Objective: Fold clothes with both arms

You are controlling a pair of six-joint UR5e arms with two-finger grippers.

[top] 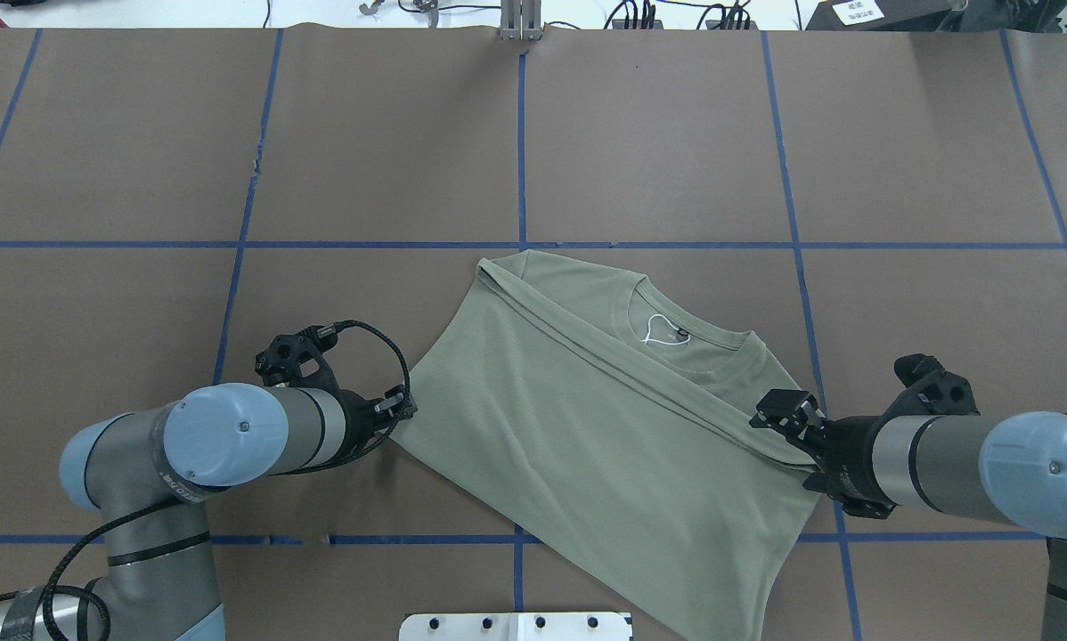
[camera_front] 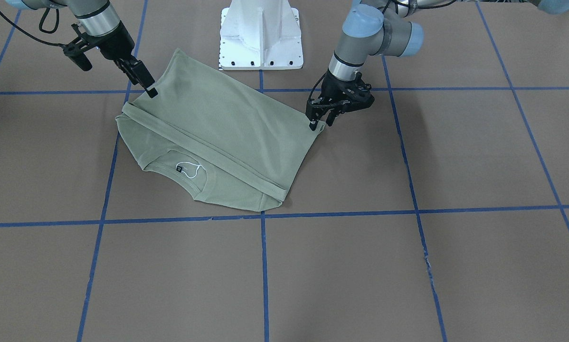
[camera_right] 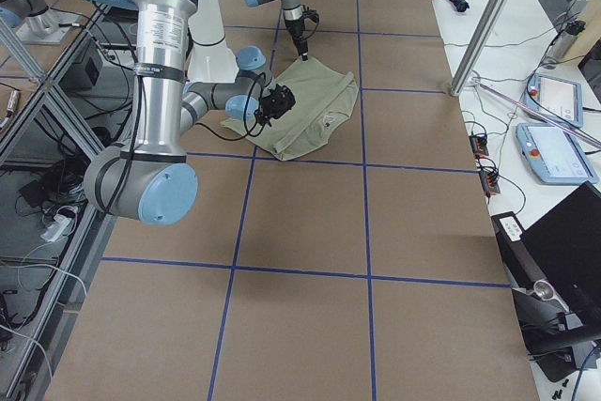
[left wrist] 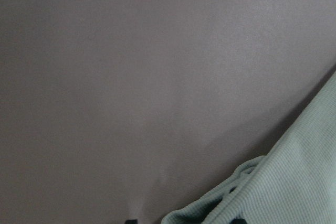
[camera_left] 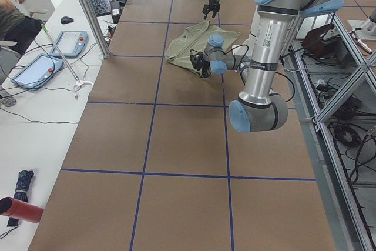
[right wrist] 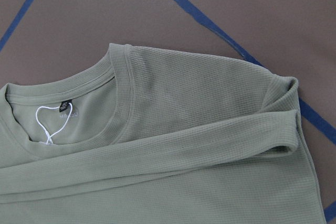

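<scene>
The brown counter (top: 658, 142) carried the green shirt (top: 587, 418), which lay partly folded just in front of the white pedestal (camera_front: 261, 35); the left tool (camera_front: 318, 124) was closing on one shirt corner; the right tool (camera_front: 150, 90) was open above the opposite edge.

Most of the left wrist-mounted view is bare brown table surface (left wrist: 136, 77), smooth and evenly lit, with a faint darker shading running toward the lower right. A corner of sage-green ribbed knit fabric (left wrist: 294, 182) fills the lower right, its straight edge slanting up to the right border. At its lower left end the cloth bunches into a small rolled, wrinkled fold (left wrist: 236, 182) that lies against the table, with two tiny dark shapes at the bottom edge too cropped to identify.
</scene>
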